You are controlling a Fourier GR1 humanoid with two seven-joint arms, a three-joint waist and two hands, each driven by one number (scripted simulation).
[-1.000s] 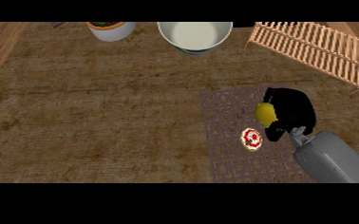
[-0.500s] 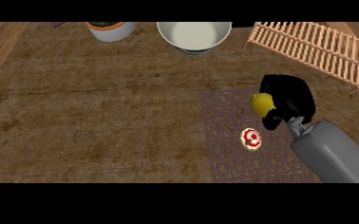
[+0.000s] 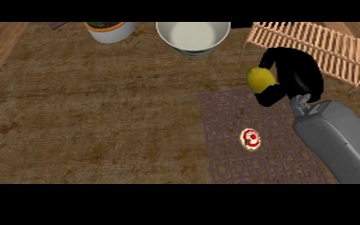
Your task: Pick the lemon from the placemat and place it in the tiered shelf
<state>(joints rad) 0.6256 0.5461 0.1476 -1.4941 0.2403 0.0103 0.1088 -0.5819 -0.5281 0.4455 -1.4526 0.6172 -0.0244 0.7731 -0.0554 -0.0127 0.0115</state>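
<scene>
Over the far right part of the mat (image 3: 232,157), your right hand (image 3: 295,74) has its fingers curled round the lemon (image 3: 260,78), which shows yellow on the hand's left side. You can see the lemon sits at the mat's far edge in the view; whether it's clear of the surface, can't tell. Shelf (image 3: 316,40) is the slatted wooden rack at far right, just beyond the hand; the hand overlaps its near edge in the view. Grey forearm (image 3: 330,138) comes in from the right, crossing the mat's right side. On the mat, nearer and left of the arm, lies a small red-and-white round thing (image 3: 249,139). Far centre of the desk (image 3: 98,105): a white bowl (image 3: 193,35). Far left: a pot (image 3: 109,30) with an orange rim.
</scene>
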